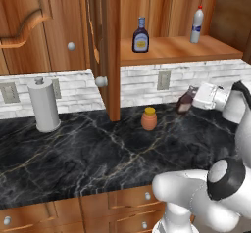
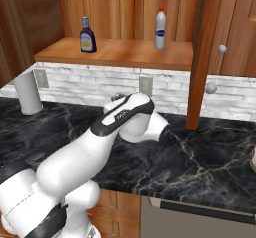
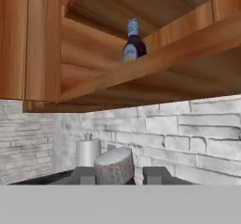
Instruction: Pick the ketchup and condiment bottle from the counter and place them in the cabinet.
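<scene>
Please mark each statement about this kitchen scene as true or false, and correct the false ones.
1. The condiment bottle stands upright on the cabinet shelf. True.
2. The gripper is shut on the ketchup, which is tilted. True.
3. The orange jar stands in the cabinet. False: it stands on the counter.
4. The white bottle has a blue cap. False: its cap is red.
5. The paper towel roll lies flat on the counter. False: it stands upright near the wall.
</scene>
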